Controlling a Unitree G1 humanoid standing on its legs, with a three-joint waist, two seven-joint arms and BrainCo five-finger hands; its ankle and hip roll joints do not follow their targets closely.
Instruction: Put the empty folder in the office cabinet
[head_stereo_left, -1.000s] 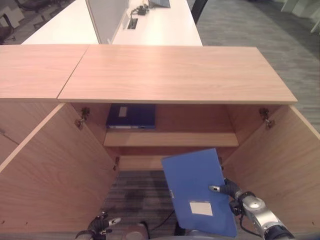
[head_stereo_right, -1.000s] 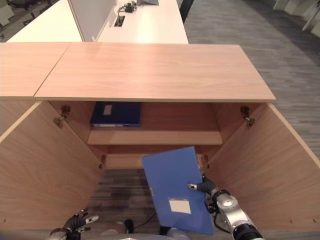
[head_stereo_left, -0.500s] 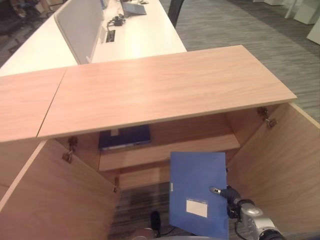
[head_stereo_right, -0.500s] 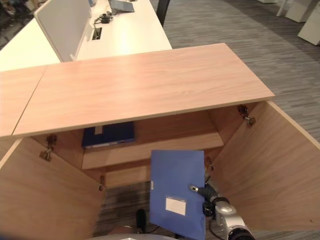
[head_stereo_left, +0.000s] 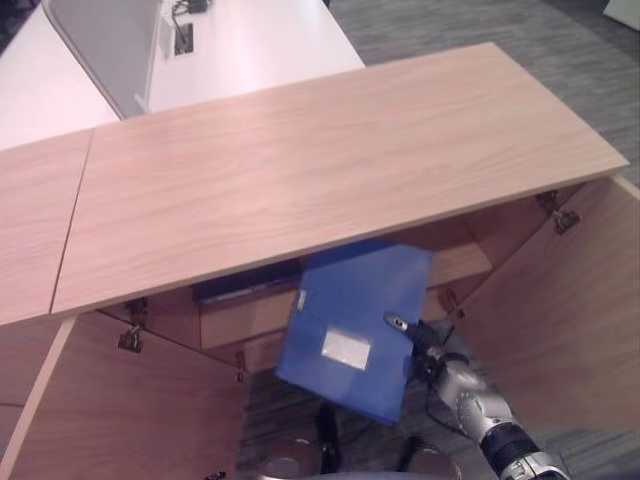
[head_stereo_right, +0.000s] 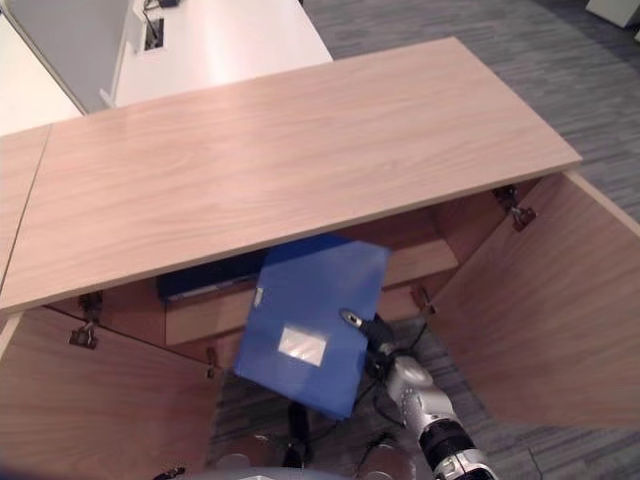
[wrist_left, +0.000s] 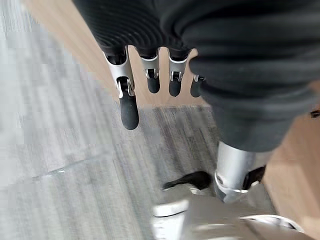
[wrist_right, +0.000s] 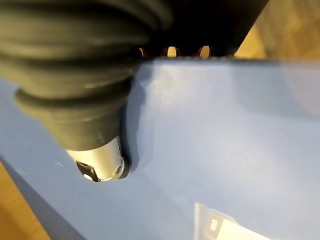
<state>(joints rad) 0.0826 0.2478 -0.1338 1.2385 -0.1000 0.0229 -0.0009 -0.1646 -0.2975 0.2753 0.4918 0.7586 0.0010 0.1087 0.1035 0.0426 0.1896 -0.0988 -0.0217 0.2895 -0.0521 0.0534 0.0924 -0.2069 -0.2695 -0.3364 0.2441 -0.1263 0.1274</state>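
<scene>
I am mid-carry: my right hand (head_stereo_left: 420, 345), low and right of centre in the left eye view, pinches the blue folder (head_stereo_left: 350, 325) by its edge, thumb pressed on its face. The folder hangs tilted before the open cabinet (head_stereo_left: 330, 170), its top corner at the shelf (head_stereo_left: 470, 262). Next, I judge, level it and slide it in beside the dark binder (head_stereo_left: 240, 285). My left hand (wrist_left: 150, 80) hangs relaxed over the floor.
</scene>
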